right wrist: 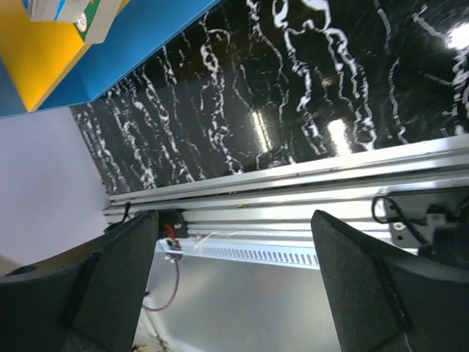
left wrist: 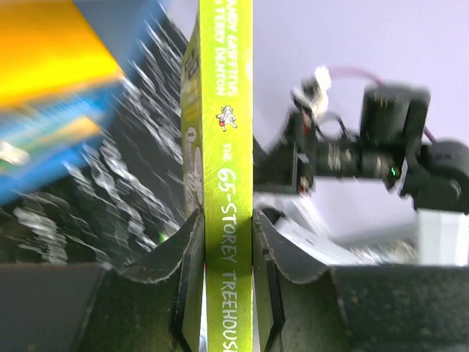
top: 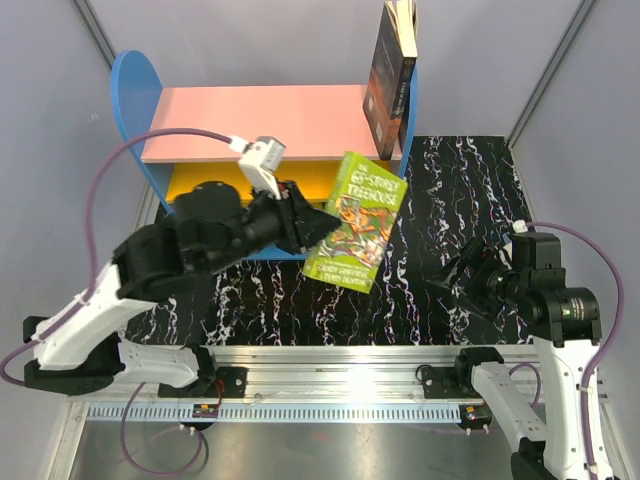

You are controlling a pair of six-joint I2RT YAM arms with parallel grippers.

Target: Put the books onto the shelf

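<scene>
Nearest, right claw (right wrist: 236,220) spread wide, gripping nothing, hovering over the black marbled tabletop (top: 450,190); left claw (top: 308,226) pinched narrow on the lime-green book (top: 358,222), "65-Storey Treehouse", lifted clear of the tabletop, jutting ahead of the fingertips, cover tilted upward; close on that claw's left, the shelf (top: 250,120), pink top board above a yellow one; farther beyond the held book, a dark book (top: 388,85) upright at the pink board's right end.

Glossy marbled tabletop (top: 450,200), glossy paper book (top: 357,222) (lime), seemingly brushed-metal rail (top: 330,358)
</scene>
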